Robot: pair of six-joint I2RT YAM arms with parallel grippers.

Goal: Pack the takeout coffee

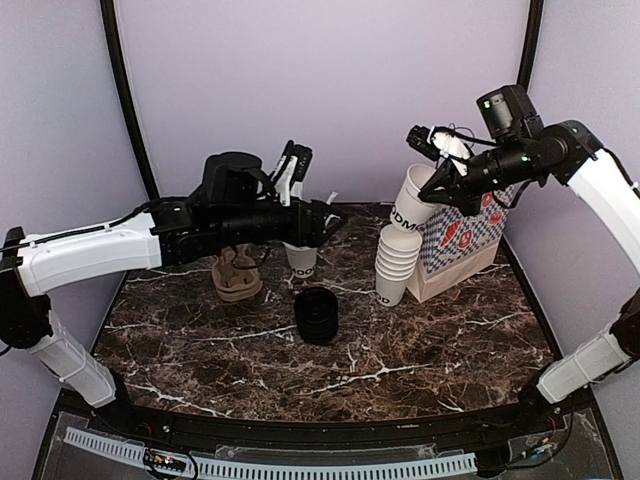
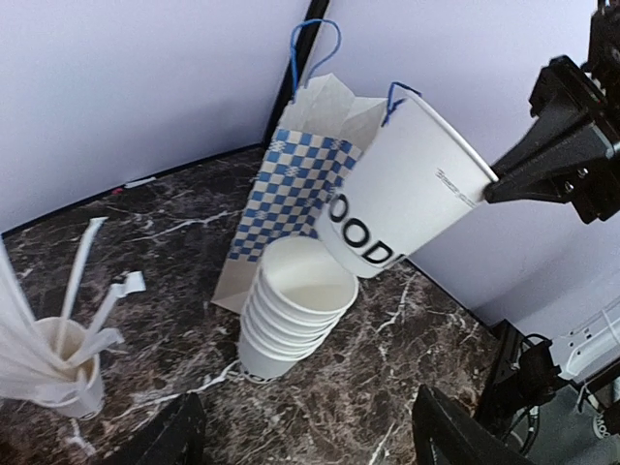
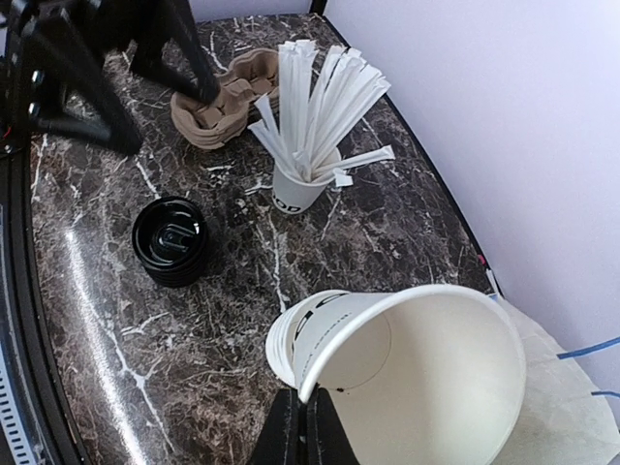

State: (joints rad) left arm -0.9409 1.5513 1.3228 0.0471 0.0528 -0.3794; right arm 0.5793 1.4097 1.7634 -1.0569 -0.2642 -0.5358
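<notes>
My right gripper is shut on the rim of a white paper cup with dark lettering, holding it tilted in the air above the stack of white cups. The held cup also shows in the right wrist view, pinched at its rim by my fingertips, and in the left wrist view. Black lids sit stacked mid-table; they also show in the right wrist view. My left gripper is open and empty, hovering near the straw cup.
A blue checked paper bag stands at the back right, behind the cup stack. A brown pulp carrier lies at the back left. A cup of white straws stands between the carrier and the stack.
</notes>
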